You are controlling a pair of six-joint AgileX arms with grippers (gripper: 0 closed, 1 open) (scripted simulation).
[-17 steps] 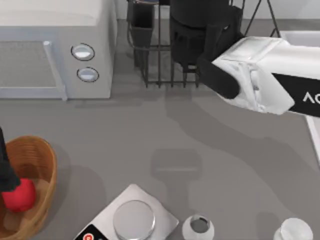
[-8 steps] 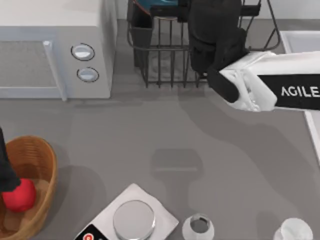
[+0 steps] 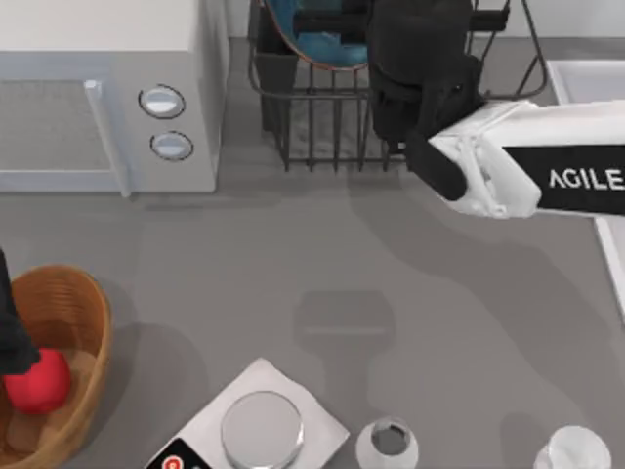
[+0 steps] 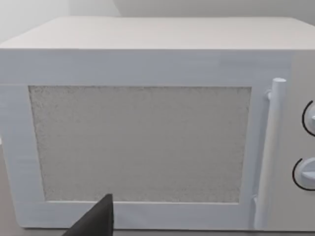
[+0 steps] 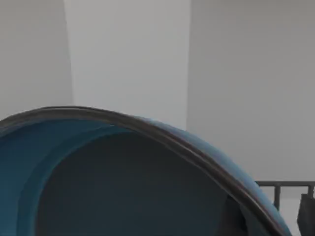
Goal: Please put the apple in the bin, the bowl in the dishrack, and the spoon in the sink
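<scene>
The bowl (image 3: 317,34) is seen tilted on edge in the dishrack (image 3: 322,137) at the table's far side, its teal inside facing the camera. The right gripper (image 3: 420,68) is poised over the rack just beside the bowl; a dark finger bar lies across the bowl's upper part. Whether the bowl is clamped or let go cannot be told. In the right wrist view the bowl's rim (image 5: 162,132) is very close, with a rack wire (image 5: 285,184) behind.

The apple (image 3: 39,381) is lying in the bin (image 3: 68,293) at the near left. The left gripper (image 3: 10,332) sits at the left edge above the bin, touching or just over the apple; its grip state cannot be told. The microwave (image 4: 147,123) is faced by the left wrist camera.

Spoon and sink are not made out clearly; a pale rim (image 3: 586,68) is at far right.

Risks, as judged: bowl may be dragged out or tipped off the tines if the arm is pulled back while the bowl is still pinched. The rack may be snagged by the wrist. The apple may be lifted again if not released.
</scene>
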